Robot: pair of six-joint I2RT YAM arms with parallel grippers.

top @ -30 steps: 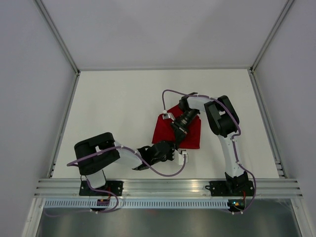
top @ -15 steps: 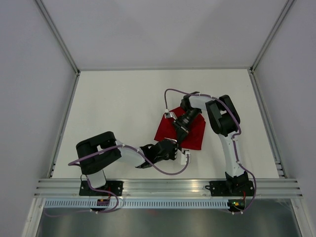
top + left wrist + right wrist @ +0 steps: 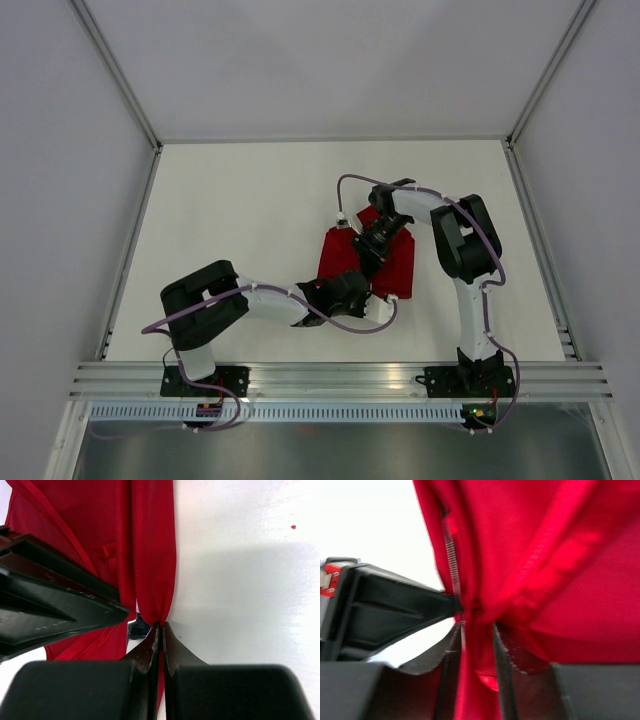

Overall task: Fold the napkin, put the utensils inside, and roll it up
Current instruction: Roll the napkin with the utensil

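Nearest the arm bases, the left fingers [image 3: 159, 632] are pinched fully together on the near-left edge of the napkin [image 3: 402, 268]. The napkin lies partly doubled on the table [image 3: 240, 220], right of centre. Just beyond, the right fingers [image 3: 374, 248] stand partly apart with bunched cloth between them; whether they grip it I cannot tell. This looks like the folding step, unfinished. Next, the held edge probably needs carrying across and laying flat, square to the layer beneath. No utensils show anywhere. Both arms cover the napkin's middle and the right wrist view is blurred, so its layers are hard to read.
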